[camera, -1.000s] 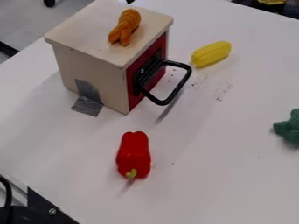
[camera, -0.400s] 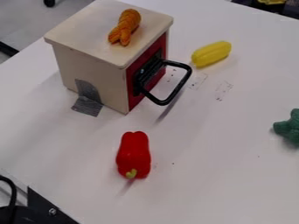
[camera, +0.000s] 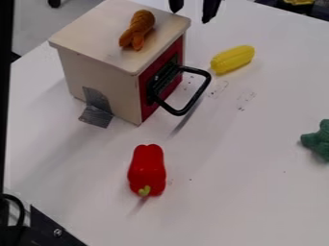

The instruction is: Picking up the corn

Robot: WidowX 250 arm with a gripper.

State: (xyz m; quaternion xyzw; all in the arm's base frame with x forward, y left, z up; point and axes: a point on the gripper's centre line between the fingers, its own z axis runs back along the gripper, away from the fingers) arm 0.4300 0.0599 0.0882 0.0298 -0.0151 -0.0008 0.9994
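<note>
We see the gripper [camera: 193, 10] released, its two fingers parted, at the view's top edge. Below it and slightly right, we find the corn [camera: 233, 59] on the table [camera: 237, 168]; the red pepper [camera: 147, 168] lies well below it, to the left.

The corn [camera: 233, 59] over there is bright yellow, plump and rounded at its ends, its surface bumpy. It lies flat on its side on the white table [camera: 257, 192], toward one o'clock from the middle of the view, its length running from eight o'clock to two.
</note>
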